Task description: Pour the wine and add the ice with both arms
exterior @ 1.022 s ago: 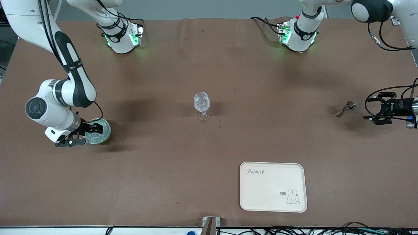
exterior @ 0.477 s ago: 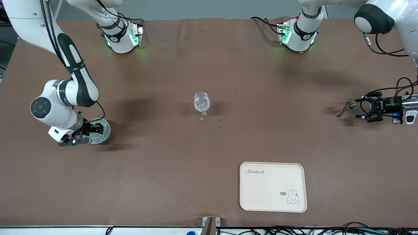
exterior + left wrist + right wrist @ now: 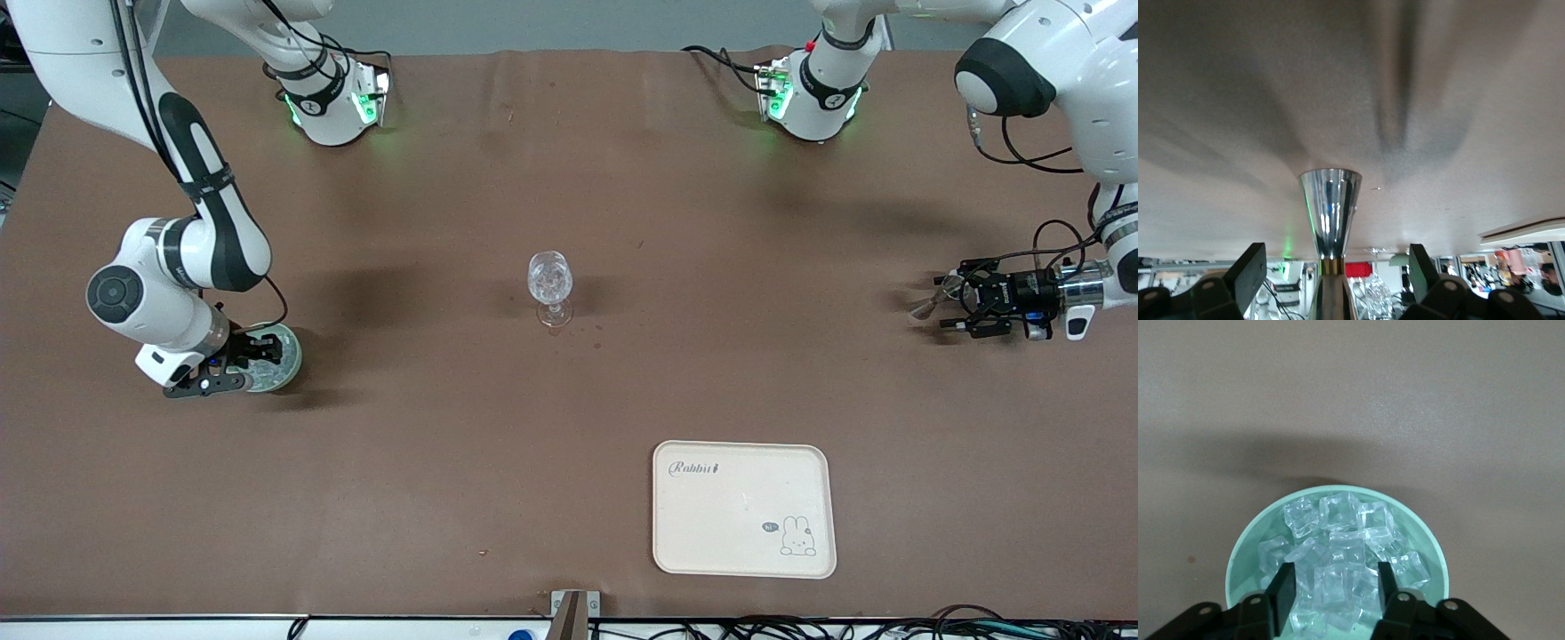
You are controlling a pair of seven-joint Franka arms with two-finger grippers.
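A pale green bowl [image 3: 292, 357] full of ice [image 3: 1338, 540] sits at the right arm's end of the table. My right gripper [image 3: 252, 360] is low in the bowl, open, its fingers [image 3: 1281, 593] on either side of several ice cubes [image 3: 1338, 587]. A silver metal jigger [image 3: 921, 308] stands upright at the left arm's end. My left gripper [image 3: 944, 303] is open around it, and the jigger [image 3: 1330, 207] stands between the fingers [image 3: 1250, 272] without touching them. A clear patterned stemmed glass [image 3: 549, 283] stands upright mid-table.
A cream tray [image 3: 745, 542] with a rabbit drawing lies flat, nearer the front camera than the glass. Brown table surface stretches between the bowl, glass and jigger. The arm bases stand along the table's edge farthest from the front camera.
My left gripper has moved in toward the jigger and now straddles it. My right gripper has sunk slightly lower into the bowl of ice.
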